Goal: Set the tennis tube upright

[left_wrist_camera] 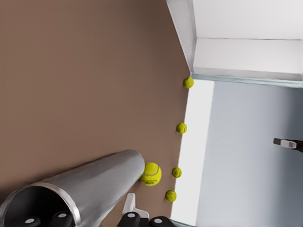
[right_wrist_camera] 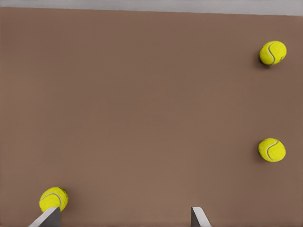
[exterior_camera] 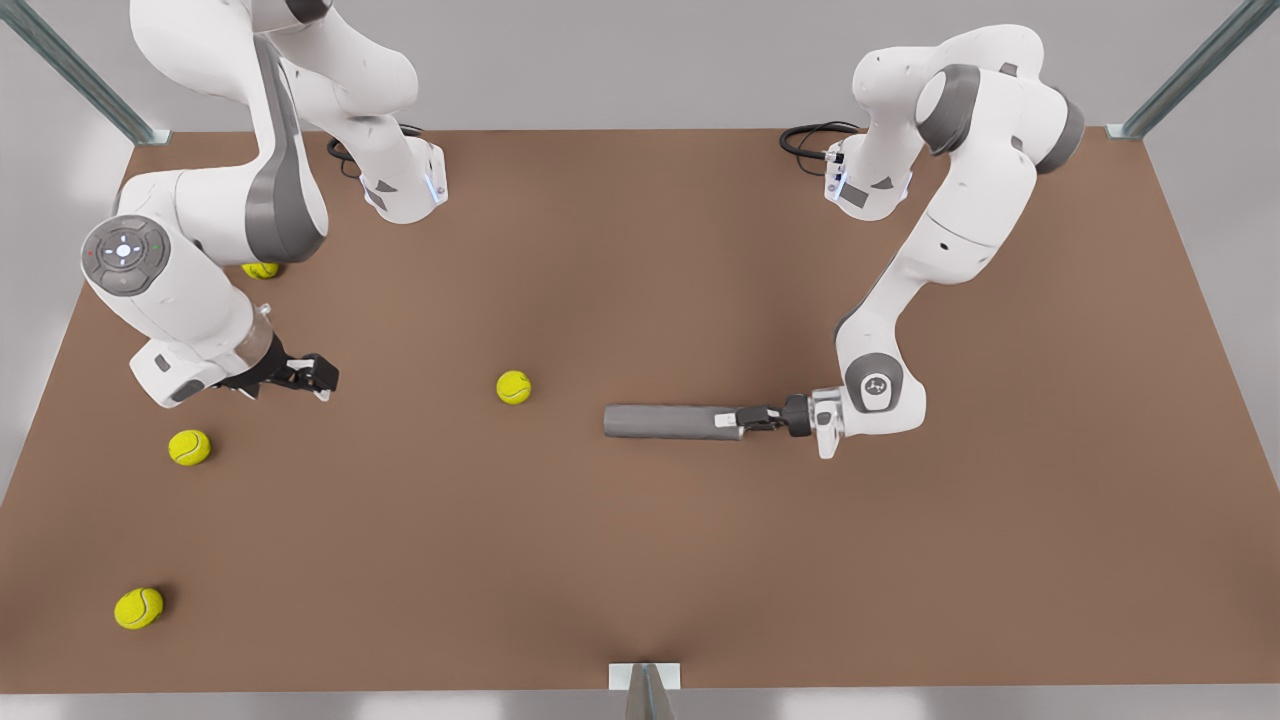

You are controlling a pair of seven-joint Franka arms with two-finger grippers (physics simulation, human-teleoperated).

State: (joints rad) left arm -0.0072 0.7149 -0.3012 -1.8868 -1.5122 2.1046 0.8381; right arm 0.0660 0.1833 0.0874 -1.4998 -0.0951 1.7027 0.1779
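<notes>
Front view: tennis tube (exterior_camera: 665, 421) lies flat on brown table (exterior_camera: 640, 560)

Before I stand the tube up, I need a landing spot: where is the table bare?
Bare: the broad stretch of table nearer the camera than the tube, and behind it between the arm bases. Crowded: the front view's left, where four balls surround the waiting right gripper.

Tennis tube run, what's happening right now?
The tennis tube lies flat on the table. The left claw, on the front view's right, is at its open end, a finger on each side of the rim. The right claw waits open above the table near loose tennis balls.
</notes>
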